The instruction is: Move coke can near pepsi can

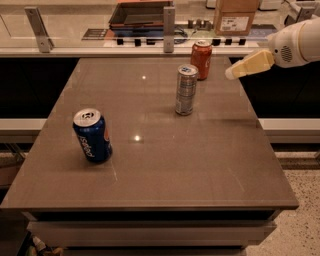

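The orange-red coke can stands upright near the far edge of the brown table. The dark blue pepsi can stands at the left front of the table. My gripper comes in from the right on a white arm, its cream fingertips a short way to the right of the coke can, at the can's height, not touching it.
A taller slim silver-grey can stands in front of and slightly left of the coke can. Beyond the table runs a counter with a railing post, a dark tray and a cardboard box.
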Tool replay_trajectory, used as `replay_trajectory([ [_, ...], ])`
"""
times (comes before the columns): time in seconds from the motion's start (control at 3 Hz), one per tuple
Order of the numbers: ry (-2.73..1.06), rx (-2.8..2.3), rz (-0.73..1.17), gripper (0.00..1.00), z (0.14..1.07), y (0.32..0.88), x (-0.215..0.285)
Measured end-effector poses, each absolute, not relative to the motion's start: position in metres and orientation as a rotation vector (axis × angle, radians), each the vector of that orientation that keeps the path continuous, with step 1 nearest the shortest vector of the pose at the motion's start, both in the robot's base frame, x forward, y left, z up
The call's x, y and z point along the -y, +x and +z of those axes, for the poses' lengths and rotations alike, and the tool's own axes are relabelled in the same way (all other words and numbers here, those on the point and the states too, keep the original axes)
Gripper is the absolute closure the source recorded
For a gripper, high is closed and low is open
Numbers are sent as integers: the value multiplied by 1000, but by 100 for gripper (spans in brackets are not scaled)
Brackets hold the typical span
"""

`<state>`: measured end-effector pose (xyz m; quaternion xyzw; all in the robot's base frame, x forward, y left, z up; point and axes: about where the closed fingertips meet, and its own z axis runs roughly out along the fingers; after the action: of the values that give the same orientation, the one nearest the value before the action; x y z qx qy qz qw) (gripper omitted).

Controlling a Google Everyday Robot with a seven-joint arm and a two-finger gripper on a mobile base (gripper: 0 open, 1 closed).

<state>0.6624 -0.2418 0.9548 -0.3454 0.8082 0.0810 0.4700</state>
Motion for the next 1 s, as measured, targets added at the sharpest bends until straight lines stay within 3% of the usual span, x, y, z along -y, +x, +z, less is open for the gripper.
replay_trajectory([
  [1.0, -829, -1860, 280, 0, 937, 714, 190],
])
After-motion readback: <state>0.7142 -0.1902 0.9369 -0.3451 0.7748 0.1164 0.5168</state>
